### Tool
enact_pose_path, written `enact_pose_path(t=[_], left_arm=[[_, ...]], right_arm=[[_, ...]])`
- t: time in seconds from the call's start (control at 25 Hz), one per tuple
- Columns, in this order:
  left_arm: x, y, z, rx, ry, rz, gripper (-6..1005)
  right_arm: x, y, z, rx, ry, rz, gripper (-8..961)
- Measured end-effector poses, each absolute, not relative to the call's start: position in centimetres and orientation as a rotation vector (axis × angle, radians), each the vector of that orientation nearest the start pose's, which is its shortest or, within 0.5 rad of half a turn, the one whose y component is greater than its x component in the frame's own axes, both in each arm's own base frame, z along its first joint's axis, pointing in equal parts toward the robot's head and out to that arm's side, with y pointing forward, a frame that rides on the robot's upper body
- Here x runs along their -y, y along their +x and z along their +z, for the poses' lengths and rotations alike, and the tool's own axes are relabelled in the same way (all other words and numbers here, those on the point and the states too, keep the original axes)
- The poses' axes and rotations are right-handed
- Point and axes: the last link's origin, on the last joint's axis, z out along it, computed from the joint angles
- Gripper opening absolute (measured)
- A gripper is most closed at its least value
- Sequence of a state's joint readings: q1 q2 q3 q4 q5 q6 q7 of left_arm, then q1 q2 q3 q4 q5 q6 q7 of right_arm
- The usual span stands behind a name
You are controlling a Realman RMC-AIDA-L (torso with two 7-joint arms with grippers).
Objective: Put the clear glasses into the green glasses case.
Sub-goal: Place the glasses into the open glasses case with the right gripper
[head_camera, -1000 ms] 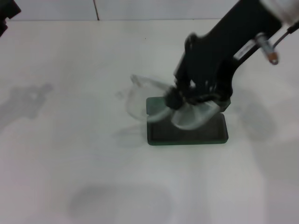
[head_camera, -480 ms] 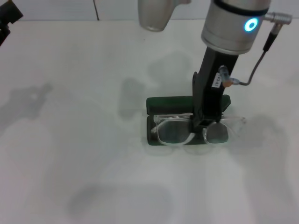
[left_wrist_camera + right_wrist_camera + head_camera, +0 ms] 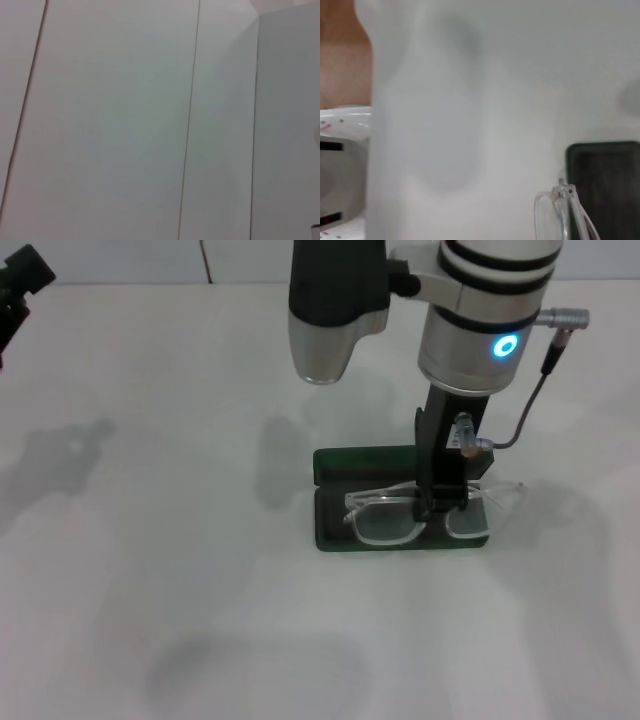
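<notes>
The right end effector points straight down over the open green glasses case, its fingers pinched narrow on the bridge of the clear glasses. The glasses hang level directly beneath it, lenses facing the robot, one lens to either side of the fingers. They sit low over the case's tray, with the upright lid just behind the end effector. The arm end on the robot's right appears to reach past the case's edge. From the head view it cannot be told whether the frame already touches the lining or is held just above it.

The right wrist view shows one lens edge-on just beside the dark interior of the case, which fits a placement almost complete.

The left end effector is parked well away at the far left corner of the bench; whether its fingers are apart cannot be told, and its wrist camera shows only blank pale surface.

The step in hand seems to be the lowering and seating of the glasses. Next would likely come a small descent until the frame rests in the tray, then release and a straight lift clear. The overhanging arm may need nudging inward for a clean fit.
</notes>
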State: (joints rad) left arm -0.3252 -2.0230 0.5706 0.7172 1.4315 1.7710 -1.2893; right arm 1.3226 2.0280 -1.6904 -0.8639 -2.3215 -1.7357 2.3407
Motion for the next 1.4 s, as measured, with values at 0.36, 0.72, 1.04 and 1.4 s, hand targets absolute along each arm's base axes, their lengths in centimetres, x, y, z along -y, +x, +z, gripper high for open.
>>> enact_pose_path(t=[0.36, 0.72, 1.04, 1.4], left_arm=[[-29.4, -28.1, 10.6, 0.389, -2.184, -1.254, 36], [-29.4, -28.1, 10.4, 0.386, -2.184, -1.255, 36], [-29.5, -28.0, 10.3, 0.383, -2.187, -1.254, 36], [-29.5, -28.0, 10.2, 0.384, -2.188, -1.256, 36]], right_arm=[[-36.6, 3.2, -7.0, 0.003, -2.995, -1.082, 94], [-37.1, 3.9, -7.6, 0.013, -2.976, -1.045, 97], [-37.4, 4.7, -8.0, 0.01, -2.98, -1.024, 100], [-37.4, 5.2, -8.3, 0.006, -2.999, -1.013, 103]])
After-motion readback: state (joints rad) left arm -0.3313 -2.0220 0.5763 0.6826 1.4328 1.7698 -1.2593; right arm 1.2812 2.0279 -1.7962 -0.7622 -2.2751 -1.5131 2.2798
